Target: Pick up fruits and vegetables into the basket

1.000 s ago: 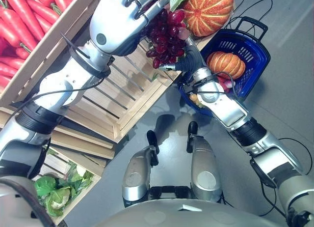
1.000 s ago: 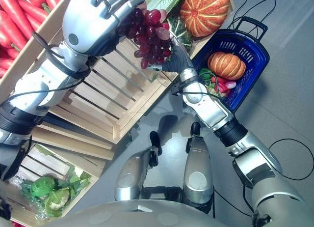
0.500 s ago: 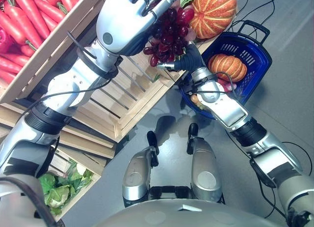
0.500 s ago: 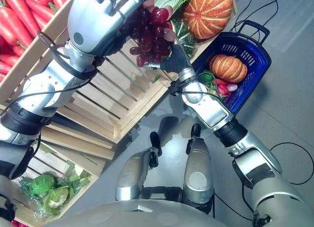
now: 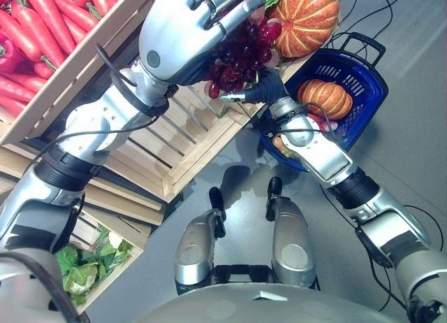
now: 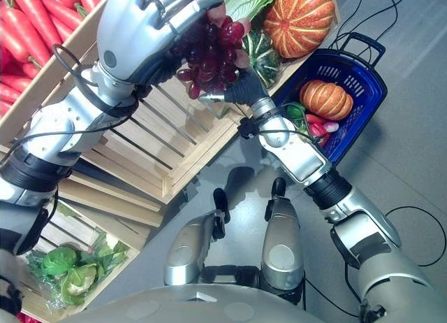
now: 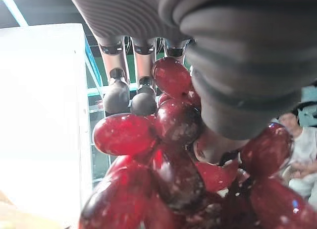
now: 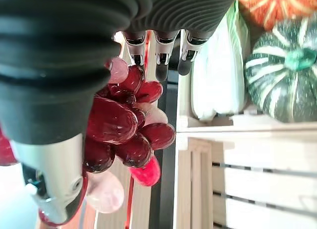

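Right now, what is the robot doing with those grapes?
The robot holds a bunch of red grapes up in front of the wooden crates. Its left hand is curled around the bunch from above, and its right hand touches the bunch from below. The blue basket stands on the floor to the right and already holds a small orange pumpkin. The grapes are not in the basket yet.

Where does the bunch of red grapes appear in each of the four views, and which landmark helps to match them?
Left eye view: bunch of red grapes top centre, under the left hand.
Right eye view: top centre, left of the blue basket.
Left wrist view: centre and below.
Right wrist view: centre-left.
Shared landmark: the large orange pumpkin.
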Tool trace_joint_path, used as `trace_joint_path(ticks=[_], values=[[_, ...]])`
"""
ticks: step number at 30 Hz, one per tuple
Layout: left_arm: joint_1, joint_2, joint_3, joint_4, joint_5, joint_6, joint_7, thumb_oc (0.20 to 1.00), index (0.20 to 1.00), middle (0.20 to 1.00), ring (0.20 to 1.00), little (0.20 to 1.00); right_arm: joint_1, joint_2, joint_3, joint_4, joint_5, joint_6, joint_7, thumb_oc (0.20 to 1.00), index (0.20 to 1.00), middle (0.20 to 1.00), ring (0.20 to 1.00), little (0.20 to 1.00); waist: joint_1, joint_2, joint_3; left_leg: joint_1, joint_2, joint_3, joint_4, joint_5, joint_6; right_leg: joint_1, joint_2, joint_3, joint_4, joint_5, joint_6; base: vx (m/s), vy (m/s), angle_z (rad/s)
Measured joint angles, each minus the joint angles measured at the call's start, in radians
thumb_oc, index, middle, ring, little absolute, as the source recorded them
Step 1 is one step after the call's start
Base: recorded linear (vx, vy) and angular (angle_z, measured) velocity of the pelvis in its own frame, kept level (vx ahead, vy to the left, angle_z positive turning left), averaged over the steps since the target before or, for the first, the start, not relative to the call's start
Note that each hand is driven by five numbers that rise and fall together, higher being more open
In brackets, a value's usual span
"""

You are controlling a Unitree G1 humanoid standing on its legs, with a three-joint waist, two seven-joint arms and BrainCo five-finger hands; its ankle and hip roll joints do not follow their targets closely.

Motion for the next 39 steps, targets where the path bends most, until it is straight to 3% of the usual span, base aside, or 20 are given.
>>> trace_joint_path(ticks=[9,20,21,22,29,34,39], values=[[0.080,-0.062,0.036,0.000,-0.106,-0.028,-0.071,0.200,0.200,0.200,0.200,0.200,0.059,0.026,-0.002,0.000,0.141,-0.004,0.037,1.000,1.000,1.000,1.000,1.000,0.001,0.000,0.000,0.007,0.002,-0.002,-0.002,0.000,-0.001,0.008,0.001,-0.003,-0.002,0.000,0.000,0.00,0.000,0.00],[0.108,-0.111,0.076,-0.002,-0.146,-0.052,-0.107,0.200,0.200,0.200,0.200,0.200,0.113,0.082,-0.005,0.001,0.315,-0.068,0.099,1.000,1.000,1.000,1.000,1.000,0.009,-0.001,-0.002,0.013,0.006,-0.019,-0.001,0.003,-0.003,0.030,0.002,-0.021,-0.012,0.000,0.000,0.01,-0.021,0.04],[0.110,-0.112,0.076,-0.002,-0.147,-0.059,-0.110,0.200,0.200,0.200,0.200,0.200,0.118,0.085,-0.005,0.001,0.320,-0.071,0.101,0.529,0.529,0.529,0.529,0.529,0.012,-0.001,-0.002,0.013,0.006,-0.019,-0.001,0.003,-0.003,0.031,0.002,-0.021,-0.014,0.000,0.000,0.00,0.000,0.00],[0.111,-0.112,0.076,-0.002,-0.147,-0.066,-0.114,0.200,0.200,0.200,0.200,0.200,0.122,0.085,-0.006,0.002,0.330,-0.071,0.109,0.200,0.200,0.200,0.200,0.200,0.015,-0.001,-0.002,0.013,0.006,-0.019,-0.001,0.003,-0.003,0.031,0.002,-0.021,-0.015,0.000,0.000,0.00,0.000,0.00],[0.137,-0.121,0.076,-0.002,-0.151,-0.076,-0.148,0.200,0.200,0.200,0.200,0.200,0.165,0.102,-0.024,0.038,0.392,-0.074,0.123,0.200,0.200,0.200,0.200,0.200,0.030,-0.004,-0.018,0.023,0.007,-0.022,-0.009,0.003,-0.003,0.045,0.003,-0.028,-0.022,0.000,0.000,0.00,-0.002,0.02],[0.195,-0.153,0.075,-0.002,-0.162,-0.087,-0.153,0.200,0.200,0.200,0.200,0.200,0.224,0.125,-0.029,0.068,0.437,-0.082,0.138,0.200,0.200,0.200,0.200,0.200,0.032,-0.006,-0.104,-0.002,0.007,-0.025,-0.019,0.003,-0.003,0.028,0.005,-0.039,-0.037,0.001,0.003,0.00,-0.006,0.03],[0.207,-0.172,0.075,-0.002,-0.175,-0.088,-0.175,0.200,0.200,0.200,0.200,0.200,0.233,0.128,-0.034,0.075,0.489,-0.092,0.138,0.200,0.200,0.200,0.200,0.200,0.034,-0.006,-0.116,0.004,0.006,-0.024,-0.021,0.003,-0.002,0.032,0.005,-0.036,-0.037,0.002,0.005,0.00,0.000,0.00]])
